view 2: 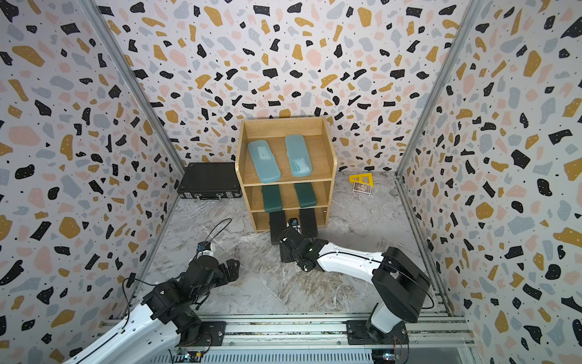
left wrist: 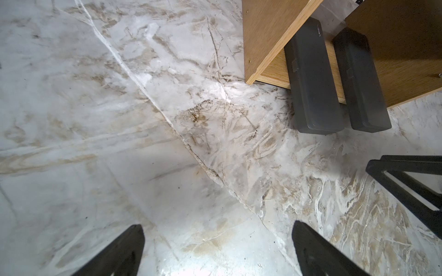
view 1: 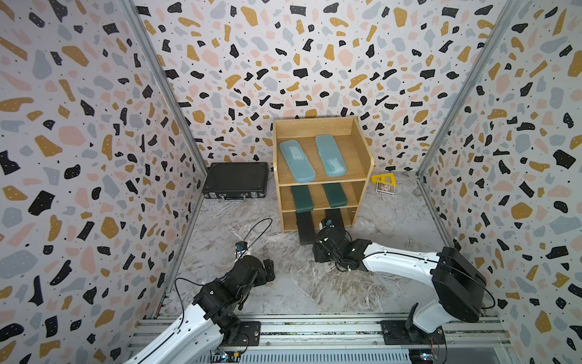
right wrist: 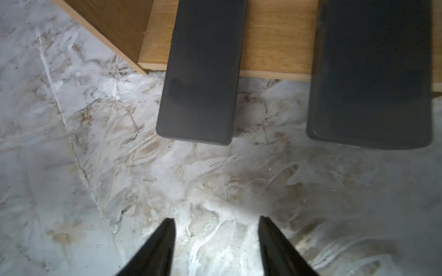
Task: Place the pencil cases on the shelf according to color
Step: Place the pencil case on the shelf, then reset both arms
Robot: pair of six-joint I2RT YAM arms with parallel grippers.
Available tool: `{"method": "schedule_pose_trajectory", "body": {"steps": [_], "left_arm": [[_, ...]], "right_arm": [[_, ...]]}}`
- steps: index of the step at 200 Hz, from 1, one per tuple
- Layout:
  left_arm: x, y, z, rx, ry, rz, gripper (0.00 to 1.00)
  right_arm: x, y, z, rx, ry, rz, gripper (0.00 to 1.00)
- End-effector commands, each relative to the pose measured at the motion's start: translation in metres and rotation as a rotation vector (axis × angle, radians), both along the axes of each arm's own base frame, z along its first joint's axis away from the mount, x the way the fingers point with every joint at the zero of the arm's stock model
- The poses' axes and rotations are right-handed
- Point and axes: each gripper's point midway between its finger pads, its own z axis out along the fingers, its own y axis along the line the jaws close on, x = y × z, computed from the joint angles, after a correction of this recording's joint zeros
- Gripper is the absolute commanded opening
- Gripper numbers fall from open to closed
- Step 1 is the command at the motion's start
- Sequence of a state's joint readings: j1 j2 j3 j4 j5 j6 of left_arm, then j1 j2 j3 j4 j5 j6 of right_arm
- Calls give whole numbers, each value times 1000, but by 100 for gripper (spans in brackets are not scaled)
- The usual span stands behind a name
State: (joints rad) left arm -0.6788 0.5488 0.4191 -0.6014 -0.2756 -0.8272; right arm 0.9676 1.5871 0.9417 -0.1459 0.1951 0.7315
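while the three-tier shelf (view 1: 315, 127) stands at the back of the marbled worktop (view 1: 283, 290), each tier carries one colour: two light-blue pencil cases (view 1: 297, 161) (view 1: 330, 155) lie side by side on top, two dark green pencil cases (view 1: 301, 199) (view 1: 334, 194) in the middle, and two black pencil cases (right wrist: 201, 78) (right wrist: 370, 76) on the bottom tier, their near ends jutting past its front edge over the worktop. the right claw (right wrist: 216, 218) hangs just before the black pair, jaws apart and empty. the left claw (left wrist: 217, 225) gapes wide over bare worktop, holding nothing. a closed black briefcase (view 1: 236, 179) lies beside the shelf.
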Motion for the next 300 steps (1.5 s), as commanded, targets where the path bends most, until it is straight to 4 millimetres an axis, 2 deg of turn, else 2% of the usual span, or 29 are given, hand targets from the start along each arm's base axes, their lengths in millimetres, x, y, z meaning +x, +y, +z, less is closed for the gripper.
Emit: {"method": "schedule_pose_trajectory", "body": {"steps": [1, 14, 60, 117, 151, 167, 185, 203, 223, 238, 266, 300], "left_arm": [[3, 4, 0, 10, -14, 23, 100], [2, 5, 0, 13, -13, 25, 100], [3, 14, -3, 21, -10, 86, 100], [4, 23, -4, 52, -27, 119, 100], [7, 27, -4, 69, -44, 134, 100], [8, 28, -3, 79, -55, 138, 100], [10, 36, 1, 107, -73, 171, 100], [12, 45, 9, 135, -101, 217, 100], [17, 51, 22, 149, -151, 252, 100], [22, 57, 35, 176, -193, 275, 100], [30, 72, 60, 319, -291, 289, 100], [35, 98, 85, 513, -396, 377, 100]], "right_arm": [[0, 18, -5, 74, 16, 12, 47], [4, 28, -9, 104, 13, 15, 41], [23, 45, -18, 110, -6, -3, 40], [53, 45, -21, 138, -22, -48, 39], [58, 48, -25, 130, -17, -30, 41], [56, 48, -26, 125, -6, -19, 47], [49, 43, -24, 118, 2, -6, 73], [39, 25, -20, 84, -2, -14, 85], [26, -1, -8, 29, -29, -24, 94], [8, -32, -6, -65, -33, -30, 100], [-12, -88, 6, -199, -85, -70, 100], [-23, -158, 21, -348, -201, -174, 100]]}}
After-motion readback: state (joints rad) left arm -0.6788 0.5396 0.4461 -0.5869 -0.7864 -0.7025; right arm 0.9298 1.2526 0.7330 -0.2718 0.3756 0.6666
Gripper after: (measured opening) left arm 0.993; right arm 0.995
